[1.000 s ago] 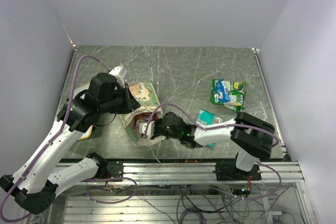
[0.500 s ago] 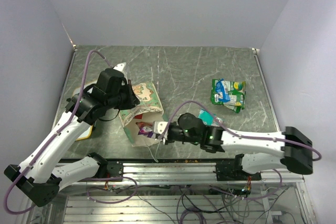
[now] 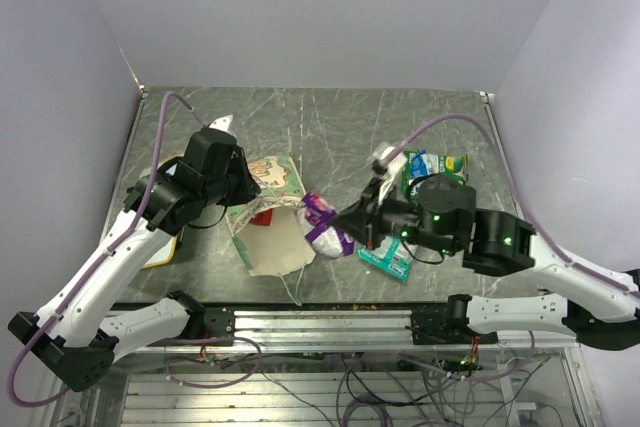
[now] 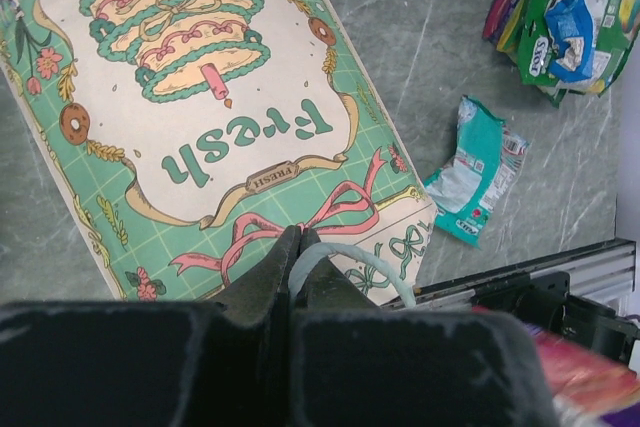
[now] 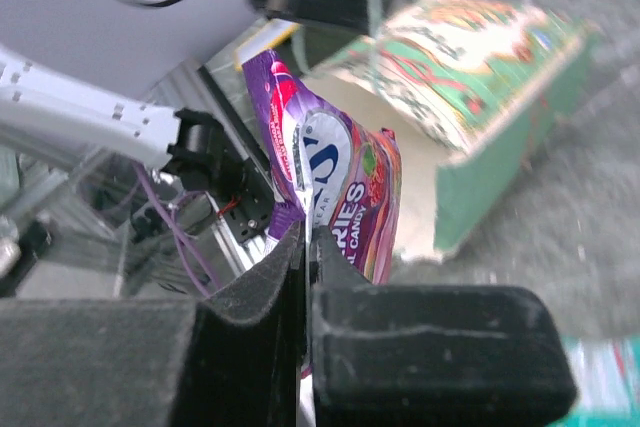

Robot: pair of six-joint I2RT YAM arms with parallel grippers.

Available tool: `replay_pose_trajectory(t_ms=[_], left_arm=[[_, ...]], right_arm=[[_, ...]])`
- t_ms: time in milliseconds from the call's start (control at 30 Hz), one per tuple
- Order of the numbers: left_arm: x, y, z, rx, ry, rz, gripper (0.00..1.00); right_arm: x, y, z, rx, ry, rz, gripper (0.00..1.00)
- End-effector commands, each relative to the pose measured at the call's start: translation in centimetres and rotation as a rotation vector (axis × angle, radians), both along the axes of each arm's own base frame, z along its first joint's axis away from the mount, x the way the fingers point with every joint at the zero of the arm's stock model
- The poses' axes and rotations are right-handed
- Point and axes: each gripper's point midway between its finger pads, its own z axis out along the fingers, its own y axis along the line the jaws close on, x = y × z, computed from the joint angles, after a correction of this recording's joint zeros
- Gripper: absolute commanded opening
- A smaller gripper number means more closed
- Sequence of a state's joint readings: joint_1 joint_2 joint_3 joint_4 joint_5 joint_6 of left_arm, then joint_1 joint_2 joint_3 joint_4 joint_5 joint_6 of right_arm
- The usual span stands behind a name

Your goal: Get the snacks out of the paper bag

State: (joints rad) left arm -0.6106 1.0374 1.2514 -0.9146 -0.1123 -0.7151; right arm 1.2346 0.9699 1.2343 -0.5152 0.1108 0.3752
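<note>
**Unloading, late stage by the look of it.** Nearest the front rail point(image 4: 560, 272), a teal packet point(image 3: 386, 259) lies flat on the table point(image 3: 330, 132), already out.

Just behind it, the right gripper point(image 5: 303, 239) is clamped tight on the purple packet point(image 5: 335, 182). That packet hangs just beside the mouth of the bag point(image 3: 268, 215). It appears clear of the bag but is not yet set down.

The bag lies on its side, mouth toward the rail, printed face up. The cream lining showing at the mouth has a red item on it. Its deeper part is hidden, so I cannot tell whether anything else is left inside.

The left gripper point(image 4: 295, 242) is pinched closed on a white string handle point(image 4: 345, 252) above the printed face, apparently steadying the bag.

Farther back, beyond the right gripper, green packets point(image 3: 435, 165) sit in a small heap, also out. At the left, a yellow-edged board point(image 3: 165, 247) lies partly under the left arm, apart from the work.

The teal packet beneath the right wrist crowds the nearest spot for setting the purple one down.
</note>
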Motion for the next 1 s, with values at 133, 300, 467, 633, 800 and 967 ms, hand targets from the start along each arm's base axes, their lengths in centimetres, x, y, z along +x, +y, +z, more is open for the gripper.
replay_pose_trajectory(t_ms=[133, 300, 467, 633, 800, 967], left_arm=[[-0.9, 1.1, 1.5, -0.049, -0.050, 0.048, 0.07], [-2.0, 1.9, 2.6, -0.075, -0.073, 0.055, 0.07], [-2.6, 2.4, 3.2, -0.062, -0.077, 0.050, 0.07], [-2.7, 2.4, 3.6, -0.072, -0.074, 0.051, 0.07], [-2.8, 2.6, 3.9, -0.064, -0.085, 0.047, 0.07], [-2.8, 2.8, 3.8, -0.048, -0.083, 0.047, 0.07]], right_arm=[[3.8, -11.2, -4.4, -0.192, 0.345, -0.769, 0.00], [5.2, -13.2, -8.4, -0.323, 0.339, -0.982, 0.00], [8.3, -15.2, -11.4, -0.467, 0.337, -1.144, 0.00], [10.9, -17.5, -13.4, -0.650, 0.279, -1.237, 0.00], [12.9, -16.2, -14.6, -0.963, 0.046, -0.901, 0.00], [12.6, -14.8, -15.1, -1.009, -0.120, -0.524, 0.00]])
